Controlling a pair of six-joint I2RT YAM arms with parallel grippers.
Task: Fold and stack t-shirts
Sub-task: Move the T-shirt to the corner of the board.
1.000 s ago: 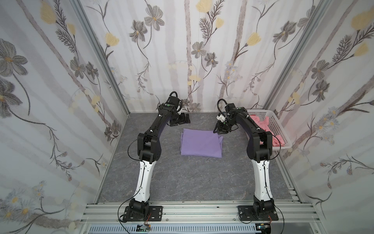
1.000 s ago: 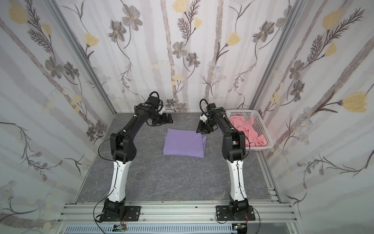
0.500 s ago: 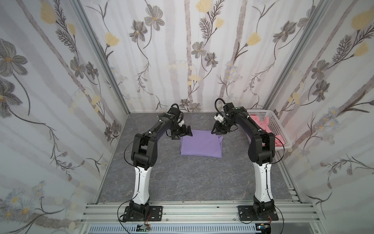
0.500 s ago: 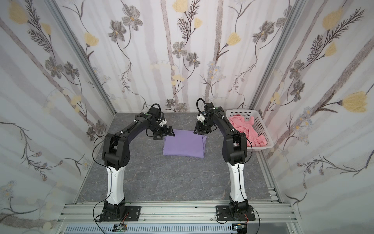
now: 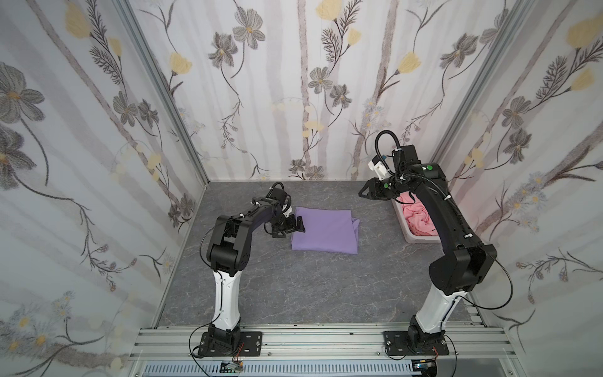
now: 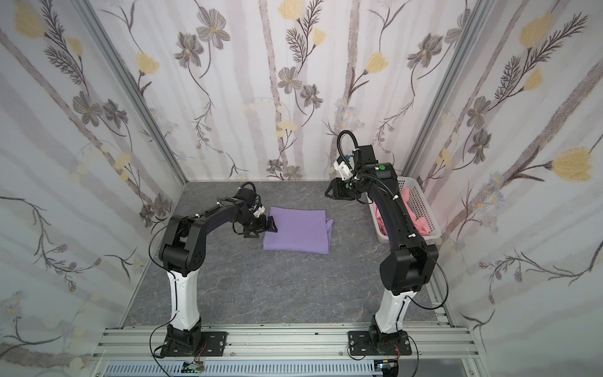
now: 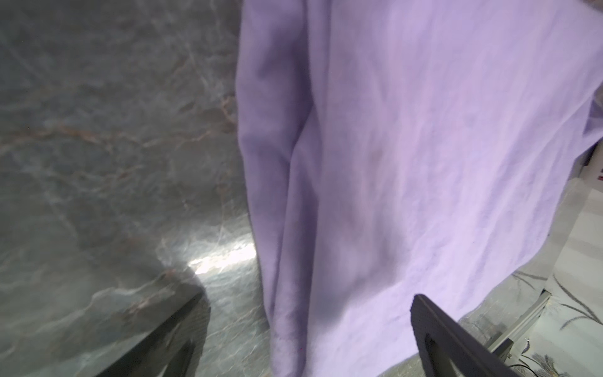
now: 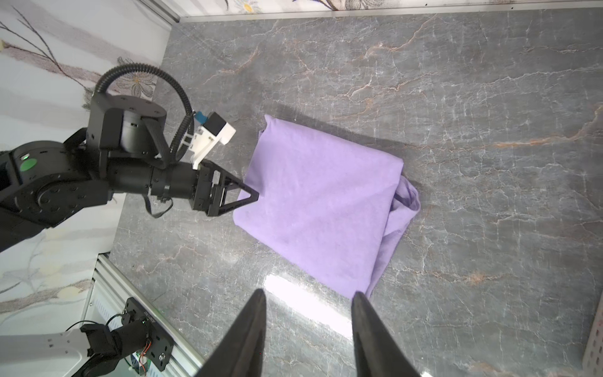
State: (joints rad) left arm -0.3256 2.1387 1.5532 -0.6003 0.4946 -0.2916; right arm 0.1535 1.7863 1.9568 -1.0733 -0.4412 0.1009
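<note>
Left gripper [image 5: 297, 225]: we see its jaws spread wide with nothing pinched. It sits low over the table, right at one side edge of the lavender t-shirt.
Lavender t-shirt [image 5: 323, 230]: it is folded into a flat rectangle on the grey marbled table [image 5: 293, 293]. From the left gripper's tips it stretches away towards the right arm's side.
Left wrist view: the shirt's folded edge runs between the two fingers. One finger [image 7: 176, 323] is over bare table and the other [image 7: 437, 323] is over the cloth. We cannot tell whether either one touches the fabric.
Right gripper [image 5: 362, 192]: its jaws stand partly apart and the gap between them is empty. It is raised above the table, off the shirt's far corner and well apart from the cloth.
Right wrist view: the shirt lies below and ahead of this gripper's fingers [image 8: 254, 313]. We see loose, bunched layers along the shirt edge nearer them, and the left gripper at the opposite edge.
Pink garment [image 5: 419, 218]: it is crumpled inside the white basket [image 5: 403, 225], just to the right of the right gripper. It is well apart from the lavender t-shirt.
</note>
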